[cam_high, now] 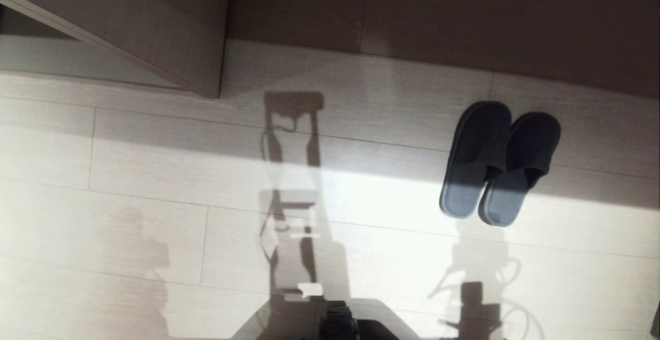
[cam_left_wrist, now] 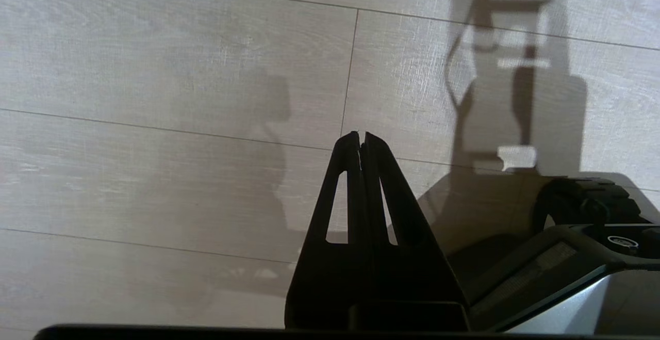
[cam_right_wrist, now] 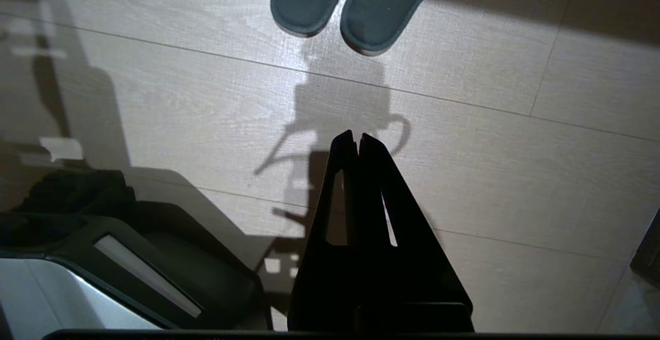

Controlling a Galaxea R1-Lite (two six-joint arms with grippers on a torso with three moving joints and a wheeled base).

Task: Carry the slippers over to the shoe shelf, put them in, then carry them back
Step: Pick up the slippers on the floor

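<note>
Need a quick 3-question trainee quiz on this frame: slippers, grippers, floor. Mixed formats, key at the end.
1. True or false: the slippers lie side by side on the floor, touching.
2. The right gripper is: A) shut on a slipper, B) shut and empty, C) wide open.
3. Fill in: the left gripper hangs over bare ____.

Key:
1. True
2. B; the slippers lie ahead of it, untouched.
3. floor

Hard low light from behind, bright band across floor (cam_high: 154, 226), crisp robot shadows, dim far edge
</note>
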